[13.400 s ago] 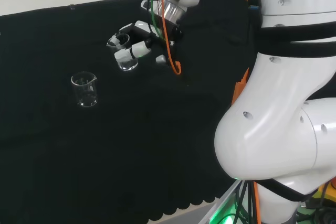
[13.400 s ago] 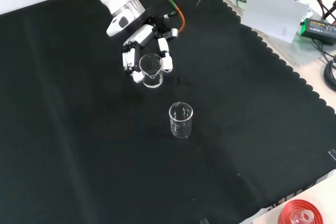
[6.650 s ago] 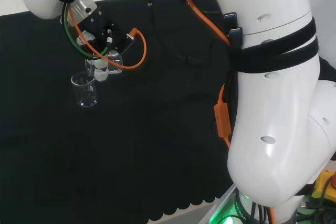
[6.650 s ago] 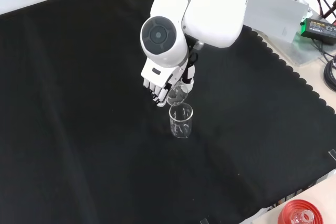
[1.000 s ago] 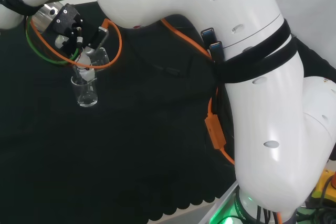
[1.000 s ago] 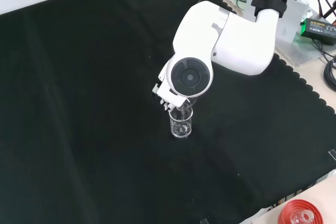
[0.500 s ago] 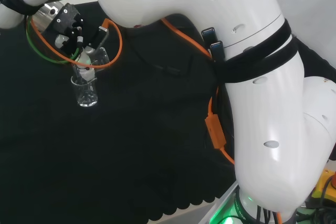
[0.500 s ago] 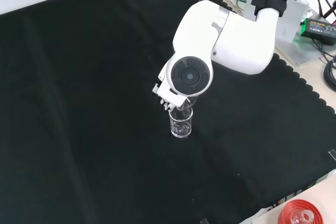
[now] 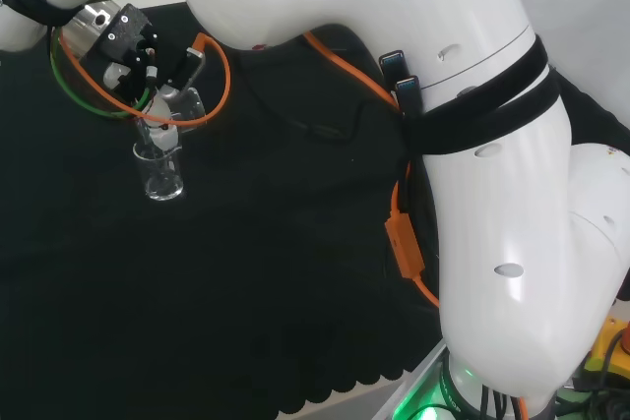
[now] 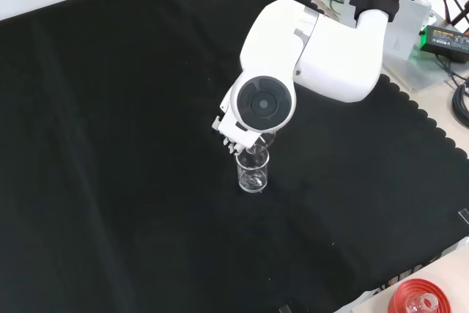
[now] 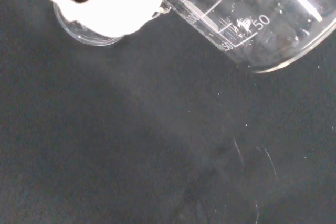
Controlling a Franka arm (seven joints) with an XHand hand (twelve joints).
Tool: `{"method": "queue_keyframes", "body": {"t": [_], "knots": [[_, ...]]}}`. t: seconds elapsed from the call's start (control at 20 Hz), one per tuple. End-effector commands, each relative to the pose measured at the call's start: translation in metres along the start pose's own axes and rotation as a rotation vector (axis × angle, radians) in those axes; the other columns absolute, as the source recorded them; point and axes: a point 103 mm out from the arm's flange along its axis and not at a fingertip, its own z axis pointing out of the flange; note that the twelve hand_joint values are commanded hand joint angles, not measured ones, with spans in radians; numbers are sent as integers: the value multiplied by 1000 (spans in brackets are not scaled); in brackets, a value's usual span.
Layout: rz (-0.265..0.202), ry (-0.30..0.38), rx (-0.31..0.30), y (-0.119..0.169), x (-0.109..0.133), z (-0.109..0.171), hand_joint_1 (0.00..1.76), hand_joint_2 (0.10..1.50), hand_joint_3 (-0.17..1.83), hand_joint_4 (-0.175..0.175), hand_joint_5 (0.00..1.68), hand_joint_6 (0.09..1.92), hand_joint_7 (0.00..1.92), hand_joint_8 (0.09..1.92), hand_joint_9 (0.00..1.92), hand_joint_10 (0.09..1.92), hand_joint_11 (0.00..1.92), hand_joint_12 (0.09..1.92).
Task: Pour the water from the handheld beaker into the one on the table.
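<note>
handheld beaker (image 9: 185, 105) tipped over table beaker (image 9: 160, 173) | hand (image 9: 138, 71) curled round it | black cloth (image 10: 110, 144)

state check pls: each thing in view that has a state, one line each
hand: shut on the handheld beaker, above the beaker on the cloth
handheld beaker: tilted, mouth down toward the standing beaker
beaker on the cloth: upright, standing free; water level cannot be told
black cloth: laid flat, no spill visible
</note>
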Motion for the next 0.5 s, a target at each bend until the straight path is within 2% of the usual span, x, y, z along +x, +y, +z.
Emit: {"method": "queue_keyframes", "body": {"t": [0.05, 0.35, 0.5], "knots": [[-4, 0, -5, -1, -3, 0, 1277, 1069, -175, 17, 1182, 809, 1515, 87, 1269, 555, 940, 971], [-3, 7, -9, -5, -9, 5, 1276, 1069, -175, 17, 1181, 809, 1515, 87, 1268, 556, 940, 971], [-8, 35, -23, -8, -14, 11, 1277, 1069, -175, 17, 1181, 809, 1515, 87, 1268, 557, 940, 971]]}}
